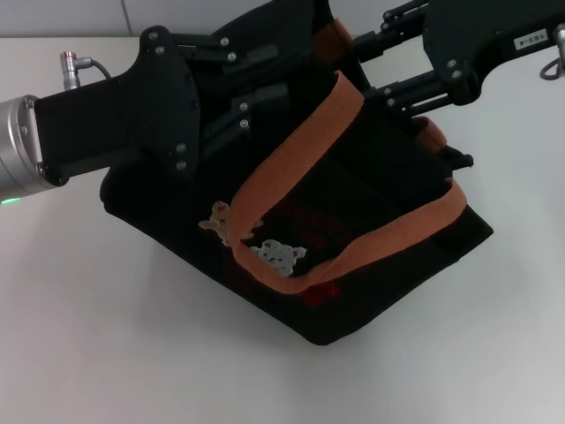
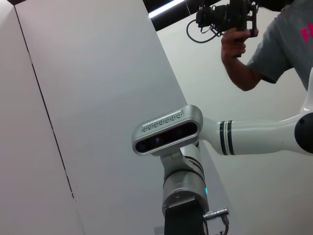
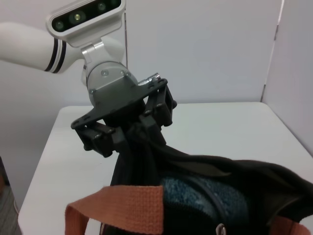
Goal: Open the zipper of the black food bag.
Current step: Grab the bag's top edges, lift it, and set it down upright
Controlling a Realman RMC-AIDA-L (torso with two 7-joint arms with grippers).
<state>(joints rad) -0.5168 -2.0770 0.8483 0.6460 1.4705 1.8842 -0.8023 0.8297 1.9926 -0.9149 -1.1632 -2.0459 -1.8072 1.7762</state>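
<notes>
The black food bag point(image 1: 353, 265) lies tilted on the white table, its orange-brown handles point(image 1: 300, 168) looped across the front with the bear patches point(image 1: 278, 254). My left gripper point(image 1: 252, 110) reaches in from the left and is shut on the fabric at the bag's top end; the right wrist view shows this left gripper point(image 3: 144, 120) pinching the fabric. My right gripper point(image 1: 410, 97) is at the top right, over the bag's other end. The bag's mouth gapes and shows a teal inside point(image 3: 195, 193). A small silver pull of the zipper point(image 3: 221, 228) sits at the near end of the opening.
The white table point(image 1: 106, 353) surrounds the bag, with white walls behind. The left wrist view shows only my right arm and a person point(image 2: 283, 44) holding a camera, not the bag.
</notes>
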